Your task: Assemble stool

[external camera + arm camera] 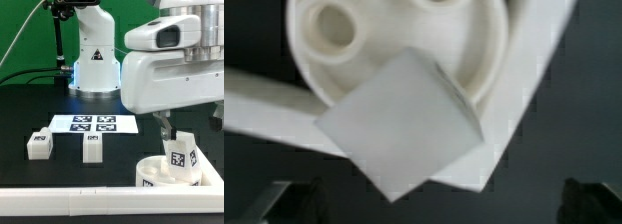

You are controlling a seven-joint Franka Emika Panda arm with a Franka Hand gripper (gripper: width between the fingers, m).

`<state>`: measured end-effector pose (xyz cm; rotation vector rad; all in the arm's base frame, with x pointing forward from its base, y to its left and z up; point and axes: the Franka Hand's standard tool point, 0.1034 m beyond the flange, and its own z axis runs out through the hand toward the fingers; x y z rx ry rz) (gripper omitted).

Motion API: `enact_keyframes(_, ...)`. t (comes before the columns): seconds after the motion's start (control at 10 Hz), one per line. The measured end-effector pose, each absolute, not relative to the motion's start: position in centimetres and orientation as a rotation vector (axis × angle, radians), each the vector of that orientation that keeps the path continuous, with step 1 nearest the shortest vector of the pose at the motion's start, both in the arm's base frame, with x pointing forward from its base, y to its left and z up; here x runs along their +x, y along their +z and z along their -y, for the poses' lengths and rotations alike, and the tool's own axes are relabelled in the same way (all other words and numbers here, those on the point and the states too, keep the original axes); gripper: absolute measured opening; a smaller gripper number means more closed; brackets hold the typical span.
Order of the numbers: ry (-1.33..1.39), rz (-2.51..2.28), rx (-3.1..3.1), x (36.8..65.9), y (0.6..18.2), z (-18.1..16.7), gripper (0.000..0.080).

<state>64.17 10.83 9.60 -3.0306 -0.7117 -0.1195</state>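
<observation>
The seat disc [160, 173] lies flat at the near edge of the black table [30, 110], on the exterior view's right, close against the long white rail [70, 196] that runs along the front. One leg [181, 159] stands on the disc, tag facing the camera; it looks seated in a socket, though the disc's rim partly hides the joint. In the wrist view the same leg [402, 125] shows as a pale tilted square over the disc [384, 40], with round sockets visible beyond it.

The gripper [170, 128] hangs directly over that leg, jaws spread wide, fingers [589, 200] apart on either side and holding nothing.

Two more legs lie loose on the table towards the exterior view's left: one [39, 145] farther left, one [92, 148] nearer centre. Behind them lies the marker board [92, 124]. The arm's base [92, 60] stands at the back.
</observation>
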Motion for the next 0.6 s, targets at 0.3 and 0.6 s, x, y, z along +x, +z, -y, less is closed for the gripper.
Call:
enact_keyframes(0.3,-0.055,1.205,-2.94,63.72,8.08,-11.39,0.0649)
enact_keyframes(0.6,-0.048,1.294,-2.911,63.77,7.99,-10.86,0.0649)
